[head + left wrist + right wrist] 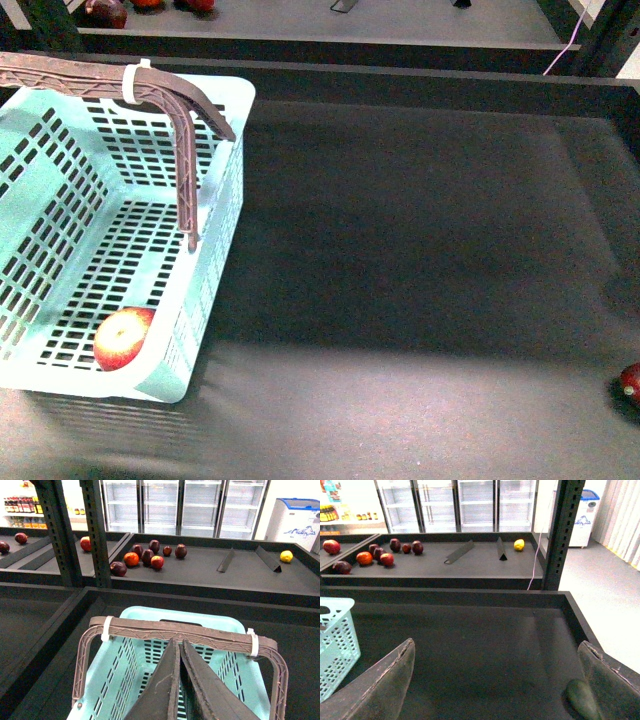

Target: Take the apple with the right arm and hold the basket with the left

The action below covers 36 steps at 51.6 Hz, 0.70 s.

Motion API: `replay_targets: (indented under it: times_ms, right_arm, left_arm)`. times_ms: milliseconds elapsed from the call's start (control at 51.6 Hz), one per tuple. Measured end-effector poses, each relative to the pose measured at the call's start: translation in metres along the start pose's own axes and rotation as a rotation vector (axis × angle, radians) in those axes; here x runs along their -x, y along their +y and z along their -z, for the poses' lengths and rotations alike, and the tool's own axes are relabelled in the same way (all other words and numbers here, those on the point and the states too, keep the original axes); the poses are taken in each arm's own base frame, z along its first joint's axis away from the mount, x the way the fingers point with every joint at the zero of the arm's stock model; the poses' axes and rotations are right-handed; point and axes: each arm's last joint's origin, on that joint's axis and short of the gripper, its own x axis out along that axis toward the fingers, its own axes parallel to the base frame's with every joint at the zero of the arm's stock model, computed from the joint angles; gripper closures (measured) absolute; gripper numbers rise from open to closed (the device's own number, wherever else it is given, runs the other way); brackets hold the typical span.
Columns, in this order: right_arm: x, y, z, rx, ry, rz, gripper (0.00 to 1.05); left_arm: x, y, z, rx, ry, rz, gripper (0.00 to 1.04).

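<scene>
The apple point(123, 338) is lying inside the basket point(215, 260), down in the near corner against the slotted wall that faces the open bench, red with a yellow-orange patch catching the light. The basket is sitting at the left side of the dark bench point(420, 250), its far rim close to the raised back edge of the tray, and its two brown handles point(150, 88) are standing up together over the opening, bound by a white tie point(133, 82). In the left wrist view the left gripper point(179, 650) is hanging short of the basket, on its near side, with its jaws pressed together and nothing between them. In the right wrist view the right gripper point(495, 680) is hovering over bare bench with its jaws spread wide and holding nothing, a dark green object point(582, 700) lying just inside the one finger point(615, 685), though what it is cannot be told. To the right of the basket the bench is running open and flat all the way to its raised right edge, where a smaller dark red fruit point(631, 383) is sitting at the frame's border. Beyond the back lip, a further shelf point(210, 570) is carrying a cluster of red fruit point(147, 557) and a single yellow fruit point(286, 556).
</scene>
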Motion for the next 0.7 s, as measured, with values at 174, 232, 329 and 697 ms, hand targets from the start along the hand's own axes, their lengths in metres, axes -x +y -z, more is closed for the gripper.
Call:
replay_targets:
  times_ms: [174,232,329,697]
  right_arm:
    - [0.000,0.000,0.000,0.000,0.000,0.000,0.09]
    - [0.000,0.000,0.000,0.000,0.000,0.000,0.09]
    - [0.000,0.000,0.000,0.000,0.000,0.000,0.09]
    - [0.000,0.000,0.000,0.000,0.000,0.000,0.09]
  left_arm:
    - [0.013,0.000,0.004,0.000,0.000,-0.001,1.01]
    - [0.017,0.000,0.005,0.000,0.001,0.000,1.01]
    - [0.022,0.000,0.011,-0.002,-0.015,0.000,1.01]
    - [0.040,0.000,0.011,-0.003,-0.015,-0.001,1.01]
